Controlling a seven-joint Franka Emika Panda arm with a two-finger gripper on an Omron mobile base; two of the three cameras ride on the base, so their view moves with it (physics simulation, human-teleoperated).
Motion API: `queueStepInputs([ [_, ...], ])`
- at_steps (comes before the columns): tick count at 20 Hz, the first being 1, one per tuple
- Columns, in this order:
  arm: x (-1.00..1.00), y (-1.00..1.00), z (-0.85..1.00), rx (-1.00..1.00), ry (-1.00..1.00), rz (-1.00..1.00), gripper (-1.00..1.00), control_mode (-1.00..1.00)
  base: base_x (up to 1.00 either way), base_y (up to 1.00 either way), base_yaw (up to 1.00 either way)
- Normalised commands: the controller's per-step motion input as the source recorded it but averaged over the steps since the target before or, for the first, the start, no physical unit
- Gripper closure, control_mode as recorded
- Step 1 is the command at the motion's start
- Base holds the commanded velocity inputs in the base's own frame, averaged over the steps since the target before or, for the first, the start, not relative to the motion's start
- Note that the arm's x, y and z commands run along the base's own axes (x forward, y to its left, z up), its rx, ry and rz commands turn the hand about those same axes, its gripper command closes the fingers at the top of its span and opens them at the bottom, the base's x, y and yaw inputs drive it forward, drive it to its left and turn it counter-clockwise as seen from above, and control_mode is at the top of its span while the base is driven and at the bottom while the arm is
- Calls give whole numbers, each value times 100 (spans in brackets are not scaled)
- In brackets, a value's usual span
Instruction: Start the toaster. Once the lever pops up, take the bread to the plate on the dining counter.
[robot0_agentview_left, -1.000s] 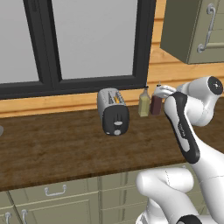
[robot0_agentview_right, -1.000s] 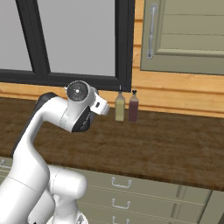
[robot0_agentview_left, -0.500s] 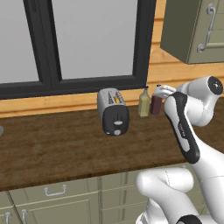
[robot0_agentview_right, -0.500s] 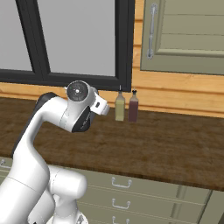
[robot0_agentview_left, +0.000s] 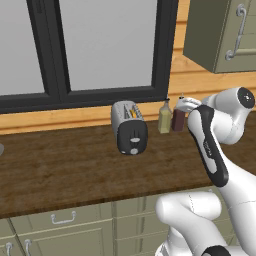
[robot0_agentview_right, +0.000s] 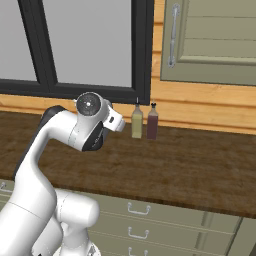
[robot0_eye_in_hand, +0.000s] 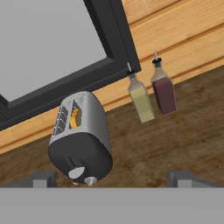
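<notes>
The silver toaster (robot0_agentview_left: 129, 126) (robot0_eye_in_hand: 83, 135) stands on the dark wood worktop (robot0_agentview_left: 70, 172) under the window, its black end panel facing me. The pale lever (robot0_agentview_left: 131, 140) (robot0_eye_in_hand: 78, 172) sits on that panel above a small round dial (robot0_eye_in_hand: 90, 180). An orange-tan edge of the bread (robot0_eye_in_hand: 75, 117) (robot0_agentview_left: 133, 113) shows in one slot. My gripper (robot0_eye_in_hand: 113, 181) (robot0_agentview_left: 183, 105) hangs open and empty in the air to the right of the toaster, by the bottles, looking down at the end panel. The plate and the dining counter are out of view.
An olive bottle (robot0_agentview_left: 164, 119) (robot0_agentview_right: 137, 122) (robot0_eye_in_hand: 141, 101) and a dark red bottle (robot0_agentview_left: 178, 119) (robot0_agentview_right: 152, 123) (robot0_eye_in_hand: 163, 92) stand against the wooden back wall just right of the toaster. A wall cabinet (robot0_agentview_left: 220, 32) hangs at upper right. Drawered cabinets (robot0_agentview_left: 65, 225) sit below the worktop.
</notes>
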Motion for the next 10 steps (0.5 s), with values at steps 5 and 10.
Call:
queueStepInputs([
  [5, 0, 0, 0, 0, 0, 0, -100, -100, 0, 0, 0],
  [10, 0, 0, 0, 0, 0, 0, -100, -100, 0, 0, 0],
])
